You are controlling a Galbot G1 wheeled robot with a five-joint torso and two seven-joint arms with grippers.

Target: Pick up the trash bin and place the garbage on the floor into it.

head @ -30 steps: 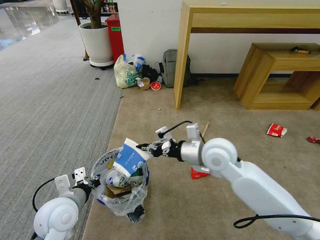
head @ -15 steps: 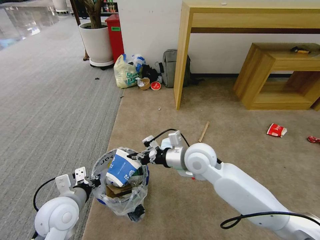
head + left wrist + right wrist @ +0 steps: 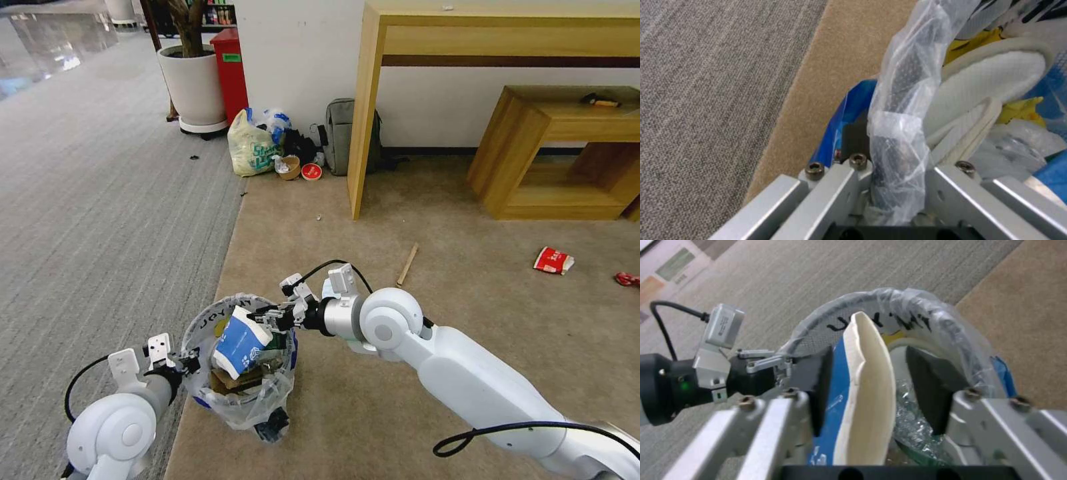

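R claw [image 3: 265, 320] spread wide w/ blue-white paper cup [image 3: 239, 341] loose between pads over trash bin [image 3: 200, 328], L claw [image 3: 189, 363] pinching bin rim.

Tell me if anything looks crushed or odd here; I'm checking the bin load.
The paper cup is squashed flat and sticks up out of the trash bin, between the open fingers of the right gripper. The left gripper clamps the bin's rim.
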